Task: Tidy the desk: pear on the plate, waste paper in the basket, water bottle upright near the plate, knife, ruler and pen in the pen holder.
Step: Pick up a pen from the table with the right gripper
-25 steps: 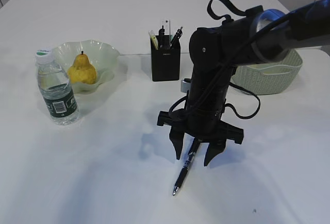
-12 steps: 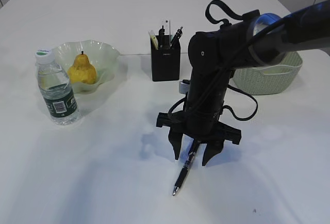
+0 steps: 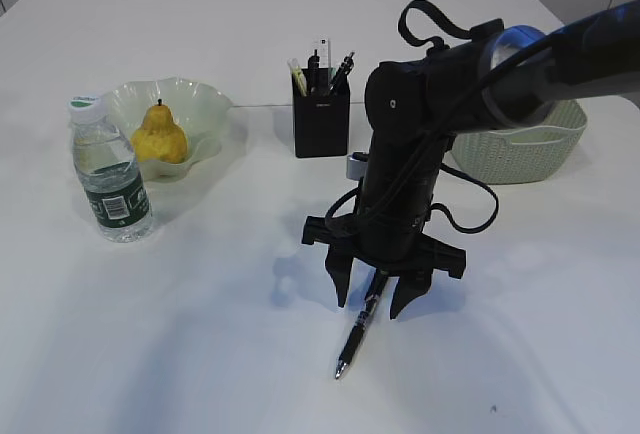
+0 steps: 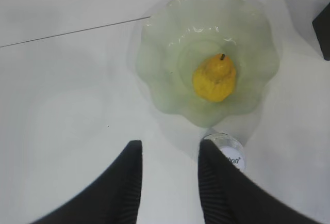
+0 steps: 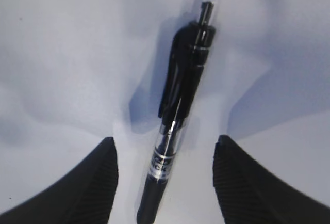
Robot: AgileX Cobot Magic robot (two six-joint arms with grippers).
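Note:
A black pen [image 3: 356, 339] lies on the white table; my right gripper [image 3: 370, 299] is open right above it, one finger on each side. In the right wrist view the pen [image 5: 178, 110] lies between the open fingers [image 5: 165, 177]. The yellow pear [image 3: 159, 134] sits on the pale green plate [image 3: 205, 104]. The water bottle [image 3: 110, 174] stands upright next to the plate. The black pen holder [image 3: 321, 119] holds several items. My left gripper [image 4: 169, 154] is open and empty above the table, beside the bottle cap [image 4: 231, 152], with the pear [image 4: 214, 78] and the plate [image 4: 154, 59] below.
A pale green woven basket [image 3: 530, 144] stands at the right, behind the right arm. A table seam [image 4: 72, 30] runs behind the plate. The left arm is out of the exterior view.
The right gripper has sunk slightly closer to the pen and table. The pen, bottle, pear and holder have not moved.

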